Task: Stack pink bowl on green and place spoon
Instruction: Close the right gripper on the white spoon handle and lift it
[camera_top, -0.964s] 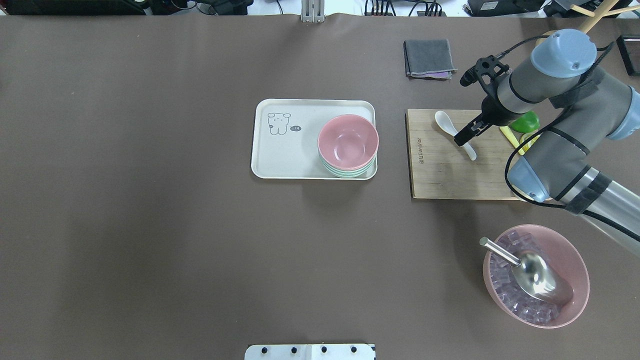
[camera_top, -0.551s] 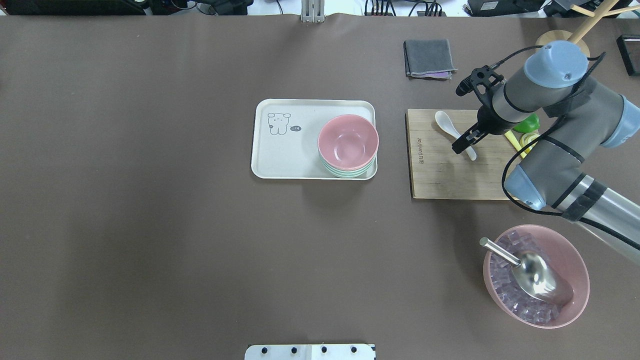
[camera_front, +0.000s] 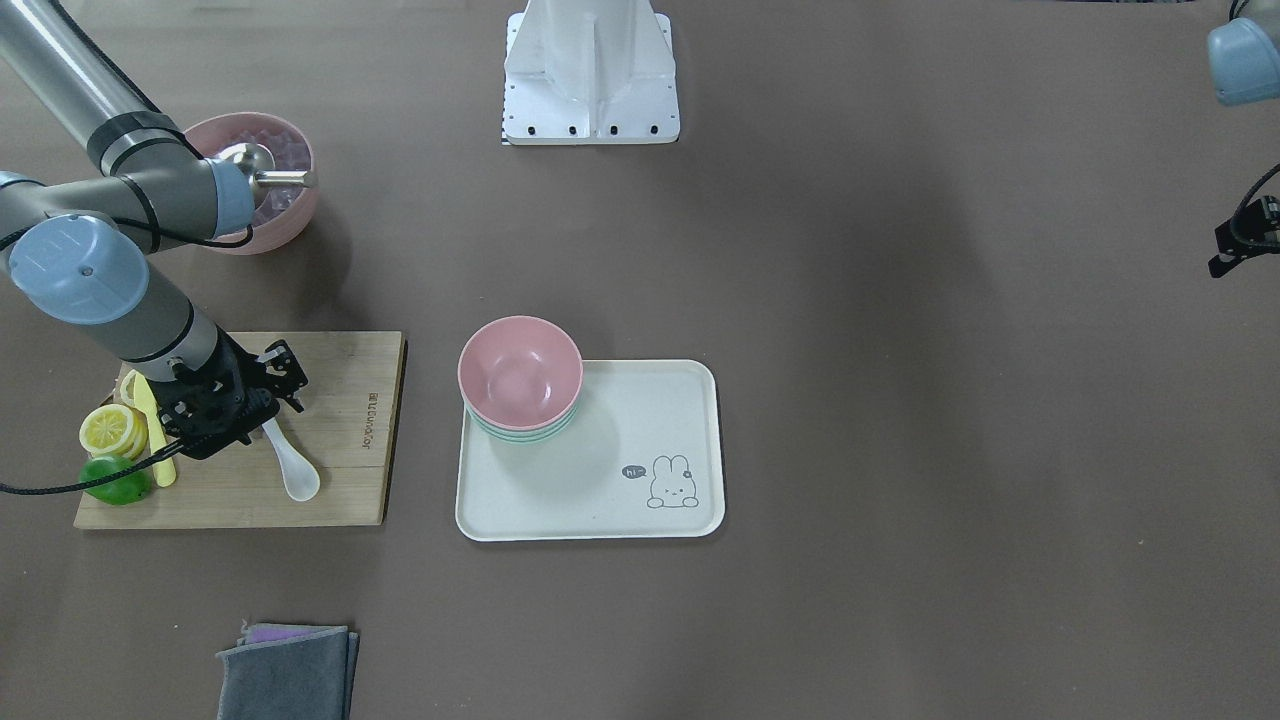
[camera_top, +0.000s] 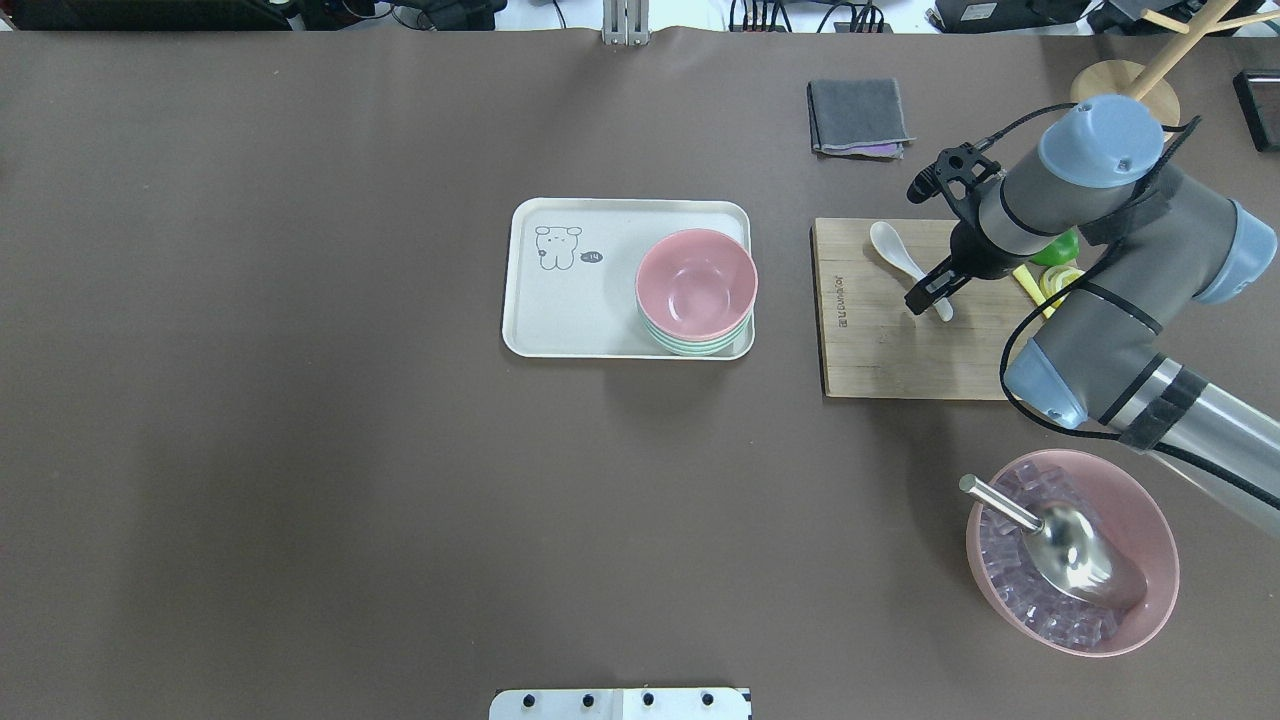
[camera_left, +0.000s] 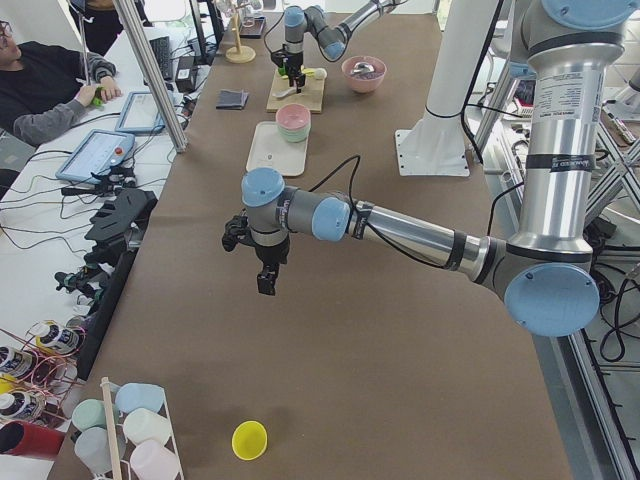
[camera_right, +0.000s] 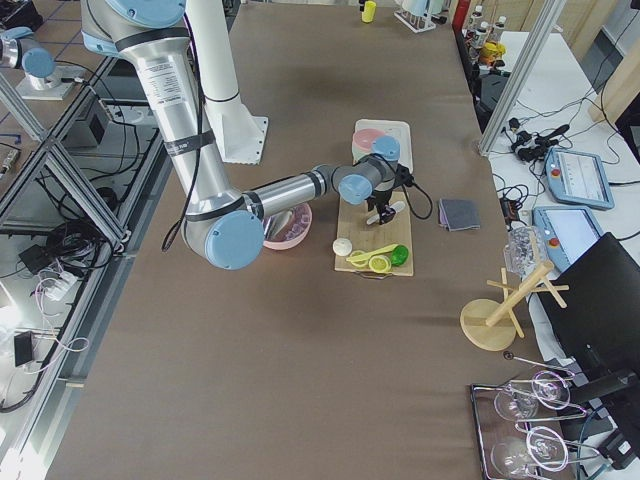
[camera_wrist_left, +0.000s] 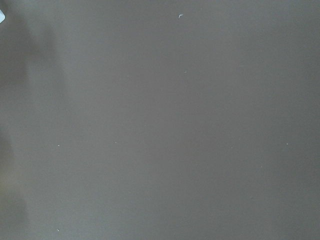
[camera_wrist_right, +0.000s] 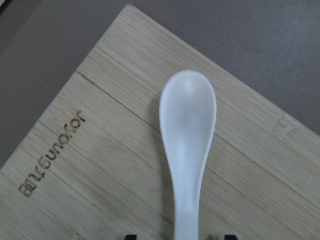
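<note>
On the bamboo cutting board (camera_top: 880, 350), at the right of the worktop (camera_top: 300, 450): the spoon (camera_top: 900, 255), white and glossy, lying flat; scoop toward the far side, handle angled back toward the robot; position unchanged over the last second.

Right claw (camera_top: 928, 297): a second ago poised above the middle of the handle; since lowered and drawn slightly toward the handle's end; the wrist above it has swung in closer over the board. Claw state: parted, holding nothing; in the right wrist view the two dark fingertips (camera_wrist_right: 131, 237) stand one on each side of the handle, with a gap showing on both sides. Reading: approach finished or nearly so; closing on the handle appears to be the next step, not yet done.

On the cream tray (camera_top: 570, 320), mid-worktop: the pink bowl (camera_top: 696, 285), upright, nested on the green bowls (camera_top: 690, 347) at the tray's end nearest the board; unmoved across the interval. Stacking part of the task judged complete; spoon placement outstanding.

Left claw (camera_left: 264, 280): hanging above bare worktop, well apart from the tray; seen properly only from the side, so whether parted or closed cannot be told; its wrist camera shows only brown surface.

Risk noted: the handle is thick, smooth and low on the board; a pinch near its end could slip or tip the scoop.
</note>
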